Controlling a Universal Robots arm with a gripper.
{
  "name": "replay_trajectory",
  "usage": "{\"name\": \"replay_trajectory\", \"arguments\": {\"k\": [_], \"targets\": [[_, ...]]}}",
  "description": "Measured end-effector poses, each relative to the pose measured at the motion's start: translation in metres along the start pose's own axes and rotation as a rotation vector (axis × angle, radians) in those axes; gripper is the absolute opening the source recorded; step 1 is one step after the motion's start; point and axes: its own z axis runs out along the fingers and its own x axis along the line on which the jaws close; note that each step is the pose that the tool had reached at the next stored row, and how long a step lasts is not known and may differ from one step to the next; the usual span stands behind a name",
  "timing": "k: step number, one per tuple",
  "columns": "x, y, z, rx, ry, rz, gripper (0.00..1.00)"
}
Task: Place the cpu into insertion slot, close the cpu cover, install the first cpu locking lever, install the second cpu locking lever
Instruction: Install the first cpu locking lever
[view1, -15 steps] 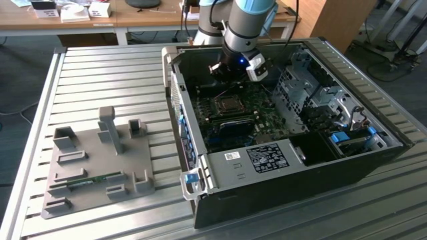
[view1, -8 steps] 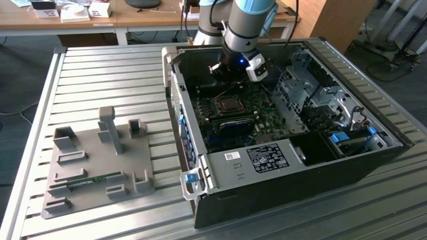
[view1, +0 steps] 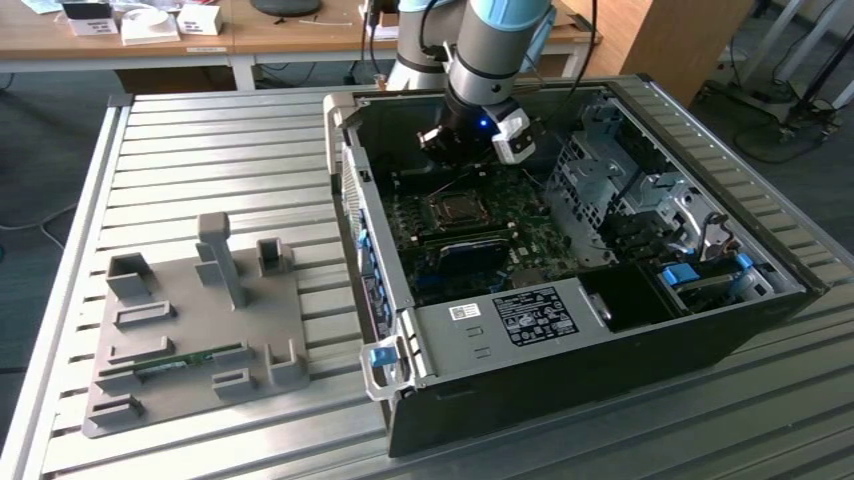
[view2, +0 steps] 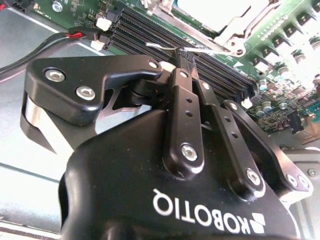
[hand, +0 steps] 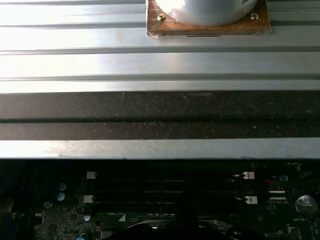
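Black two-finger gripper (view2: 186, 54), fingers (view2: 183, 95) drawn narrow, meets a thin silvery wire locking lever (view2: 159, 46); if it slips off, tips may gouge the long black memory slots (view2: 150, 32).

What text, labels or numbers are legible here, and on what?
On the pincer housing: white logo lettering, upside down in the second wrist view; a brand name, not quoted.
On the stickers on the computer case: print too small to read.
On the motherboard: white silkscreen marks, too blurred to read.
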Motion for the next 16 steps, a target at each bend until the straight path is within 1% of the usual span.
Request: {"name": "replay_trajectory", "arguments": {"k": [13,16], "targets": [[0.0,-0.0003,0.0011,-0.0002,-0.0001,0.0,0.11],[0.0001,-0.0008,0.0033,-0.0001,0.0,0.0,0.11]]}}
